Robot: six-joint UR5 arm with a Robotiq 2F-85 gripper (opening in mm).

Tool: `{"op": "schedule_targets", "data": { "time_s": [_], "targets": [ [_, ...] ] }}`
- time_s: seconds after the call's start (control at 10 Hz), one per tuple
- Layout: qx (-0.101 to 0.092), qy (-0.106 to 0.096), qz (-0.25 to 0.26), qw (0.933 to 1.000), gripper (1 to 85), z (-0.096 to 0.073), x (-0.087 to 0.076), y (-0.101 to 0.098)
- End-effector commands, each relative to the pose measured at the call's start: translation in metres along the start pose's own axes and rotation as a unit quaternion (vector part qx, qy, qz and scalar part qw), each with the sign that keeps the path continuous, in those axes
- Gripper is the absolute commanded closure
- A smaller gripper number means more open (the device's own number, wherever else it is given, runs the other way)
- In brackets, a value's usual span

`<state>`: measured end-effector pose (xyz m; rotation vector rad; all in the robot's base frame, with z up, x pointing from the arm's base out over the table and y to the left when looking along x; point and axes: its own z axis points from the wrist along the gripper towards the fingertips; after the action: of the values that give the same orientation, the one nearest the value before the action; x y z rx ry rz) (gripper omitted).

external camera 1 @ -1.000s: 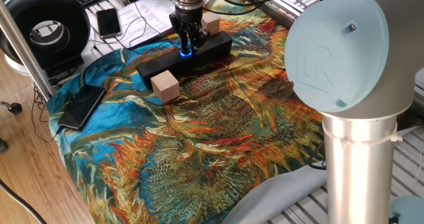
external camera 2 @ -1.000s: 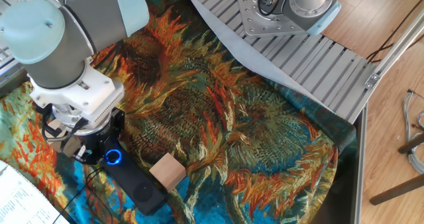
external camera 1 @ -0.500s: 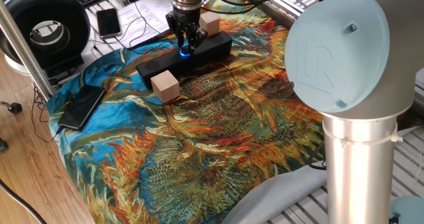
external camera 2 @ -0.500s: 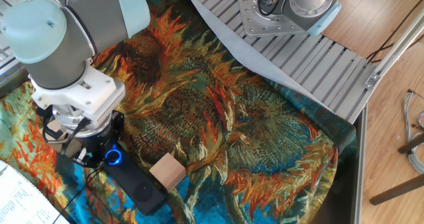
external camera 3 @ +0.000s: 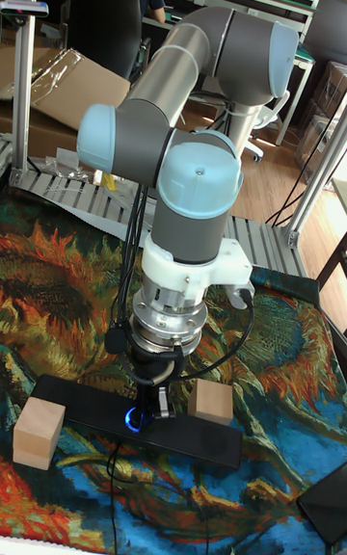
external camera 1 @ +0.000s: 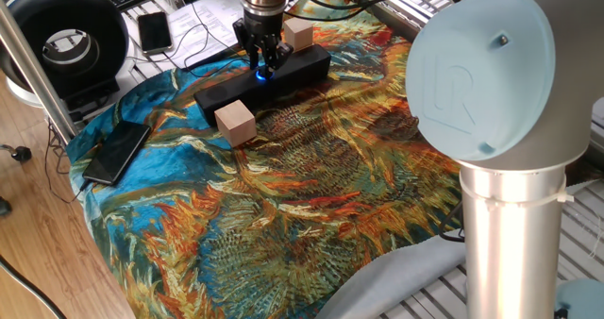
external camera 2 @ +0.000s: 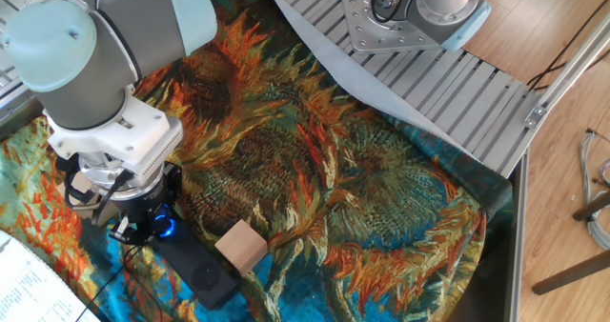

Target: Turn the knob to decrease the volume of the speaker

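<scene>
I judge myself in the middle of the work: my pincer (external camera 1: 261,62) is down on the small round knob with its glowing blue ring (external camera 1: 260,74), so the reach and the grasp look done, while the turning that lowers the volume cannot be read from a still view, and I cannot say how much of it remains. Going left to right across the sunflower-printed cloth on the desk (external camera 1: 283,196), a flat black phone (external camera 1: 117,152) lies near the edge, then a tan wooden cube (external camera 1: 235,123) sits just beside the long, narrow black rectangular speaker (external camera 1: 226,92), with the knob in the middle of its top face, and a second tan wooden cube (external camera 1: 300,33) stands behind the bar. In the tall view my fingers (external camera 3: 160,401) stand narrowly apart, close either side of the blue glow (external camera 3: 131,417), apparently pinching the knob, though the contact itself is too small to confirm.
</scene>
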<state>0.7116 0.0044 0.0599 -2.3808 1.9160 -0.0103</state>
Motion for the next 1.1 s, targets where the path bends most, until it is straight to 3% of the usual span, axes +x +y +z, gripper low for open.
{"op": "schedule_targets", "data": {
  "time_s": [0.0, 1.0],
  "targets": [
    [0.002, -0.003, 0.007, 1.0000, 49.0, -0.0012, -0.0004, -0.0011],
    [0.003, -0.007, 0.017, 0.9998, 49.7, -0.0005, -0.0003, -0.0007]
  ]
}}
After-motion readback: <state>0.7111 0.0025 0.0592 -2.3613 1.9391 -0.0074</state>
